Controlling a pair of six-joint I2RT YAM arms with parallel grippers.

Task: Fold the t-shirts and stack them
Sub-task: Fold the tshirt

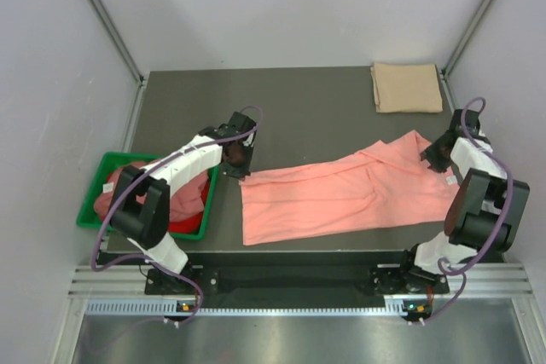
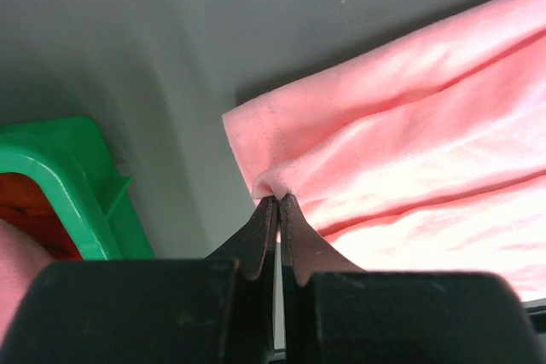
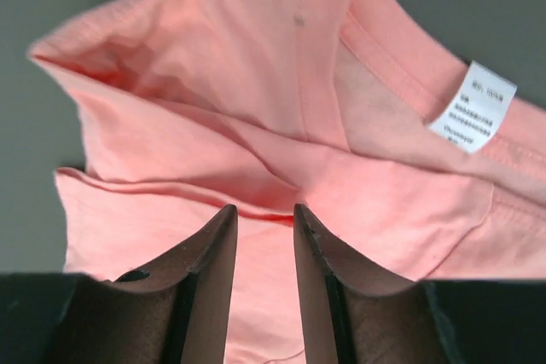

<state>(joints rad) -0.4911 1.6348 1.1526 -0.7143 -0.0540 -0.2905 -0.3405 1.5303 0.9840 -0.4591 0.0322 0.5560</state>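
Between the tips of my left gripper [image 2: 278, 204], which is closed tight, sits a small nip of hem at one corner of the salmon-pink shirt [image 1: 341, 193]. My right gripper [image 3: 264, 210] stands part open over the collar end of the same shirt. Cloth shows in the gap between its fingers, and I can see nothing pinched there. The shirt lies stretched as a long band across the middle of the counter [image 1: 299, 108], hem toward the left edge and collar near the right edge. A tan shirt [image 1: 407, 88] rests folded at the far right corner. The red and pink shirts [image 1: 183, 210] sit in the green bin [image 1: 90, 210] at the left edge, just beside my left gripper.

My worry is the left grip: it holds only a thin fold of hem, and a firm pull could draw it out. With the right end not held, I judge that any pull from the left would drag the whole band and bunch the loose layers at the collar. The bin's rim is near enough to catch the cloth.

Only the left wrist view shows the pinch itself. The right wrist view shows most clearly the white label [image 3: 473, 106] and the crumpled layers under my fingers. Only the top view shows the whole shirt and the tan one.
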